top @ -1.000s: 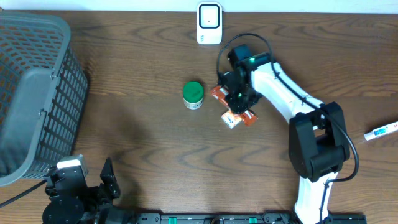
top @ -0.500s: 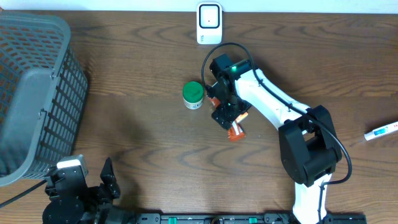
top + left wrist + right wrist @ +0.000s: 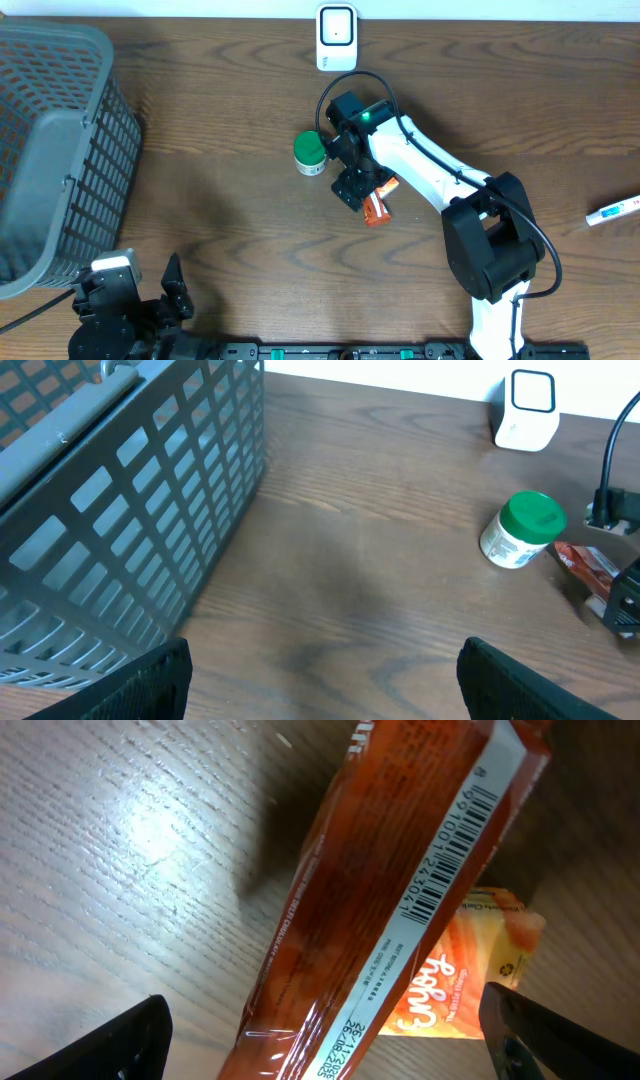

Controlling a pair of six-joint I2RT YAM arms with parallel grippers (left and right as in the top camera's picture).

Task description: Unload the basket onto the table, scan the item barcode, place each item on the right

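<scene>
A dark brown wooden desk (image 3: 200,200) seen from above. A grey plastic lattice basket (image 3: 50,150) fills its left edge. A small white barcode scanner (image 3: 336,38) stands upright at the far edge, in the middle.

Near the desk's centre lies a small white jar with a green lid (image 3: 311,153). Just to its right lies an orange-red foil-wrapped packet (image 3: 378,203), partly covered by the black right claw (image 3: 350,188) on its white arm. The packet is well apart from the scanner.

The right wrist camera looks closely down on the packet. A white strip along one edge carries a printed barcode (image 3: 445,850), facing up. One long side of the packet overlaps a paler orange card carton (image 3: 470,975). The right claw's fingers (image 3: 110,1035) stand wide apart at either side of this view, open and touching neither packet nor carton.

The left claw (image 3: 325,690) sits at the near left corner, by the basket, open with nothing between its fingers.

A white tube (image 3: 612,211) lies at the far right edge.
</scene>
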